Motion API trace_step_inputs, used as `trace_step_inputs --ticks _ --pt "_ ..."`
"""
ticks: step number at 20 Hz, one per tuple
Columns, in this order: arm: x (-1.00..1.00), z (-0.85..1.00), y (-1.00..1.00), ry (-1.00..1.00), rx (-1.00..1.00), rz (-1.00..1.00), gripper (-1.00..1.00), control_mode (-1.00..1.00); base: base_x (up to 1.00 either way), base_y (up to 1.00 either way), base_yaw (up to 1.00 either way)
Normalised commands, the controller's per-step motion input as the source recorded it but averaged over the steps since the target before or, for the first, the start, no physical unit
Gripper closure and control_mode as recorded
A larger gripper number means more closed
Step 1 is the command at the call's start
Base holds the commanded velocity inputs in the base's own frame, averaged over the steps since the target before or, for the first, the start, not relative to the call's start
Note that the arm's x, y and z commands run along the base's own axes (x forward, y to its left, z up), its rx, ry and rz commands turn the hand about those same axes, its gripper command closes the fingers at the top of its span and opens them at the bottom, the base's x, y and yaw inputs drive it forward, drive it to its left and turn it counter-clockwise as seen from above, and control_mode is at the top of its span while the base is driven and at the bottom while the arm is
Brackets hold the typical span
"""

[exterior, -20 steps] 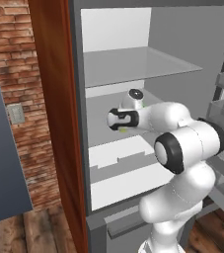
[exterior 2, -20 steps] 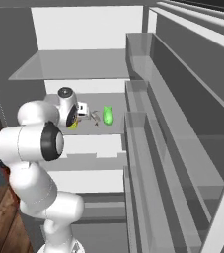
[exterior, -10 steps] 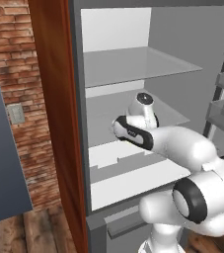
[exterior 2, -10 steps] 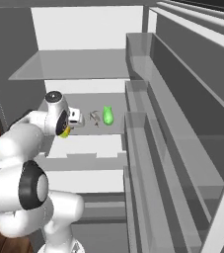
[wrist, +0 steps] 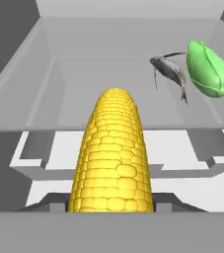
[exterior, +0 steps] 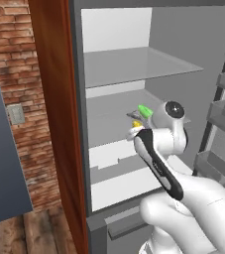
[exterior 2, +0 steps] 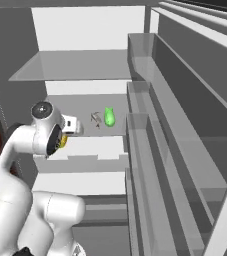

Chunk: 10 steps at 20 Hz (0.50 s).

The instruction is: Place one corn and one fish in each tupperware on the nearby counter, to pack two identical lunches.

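Our hand view shows our two-finger gripper [wrist: 111, 205] clamped on the bumpy yellow corn cob [wrist: 112, 153], with the slim dark-grey fish [wrist: 168, 71] and bright green cob [wrist: 209, 69] beyond; the right base view places both [exterior 2: 96, 118] [exterior 2: 109, 116] on the grey fridge shelf [exterior 2: 85, 107].

In the hand view the yellow cob [wrist: 114, 153] sits between the finger tips of the gripper [wrist: 111, 205] and points straight ahead over the middle fridge shelf [wrist: 108, 106]; beyond it and to the right the fish [wrist: 170, 73] lies on that shelf, with the green cob [wrist: 209, 69] just beside it on its right. In the right base view the gripper [exterior 2: 71, 126] is left of the fish [exterior 2: 96, 118] and the green cob [exterior 2: 109, 116]; the door bins [exterior 2: 150, 150] stand to their right.
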Motion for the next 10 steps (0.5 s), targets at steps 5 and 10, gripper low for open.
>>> trace_step_inputs --ticks 5,10 --pt "-1.0 0.64 -0.38 -0.01 0.0 0.0 1.0 -1.0 0.0 0.0 0.0" --pt "-1.0 0.77 -0.09 0.03 0.0 0.0 1.0 -1.0 0.0 0.0 0.0"
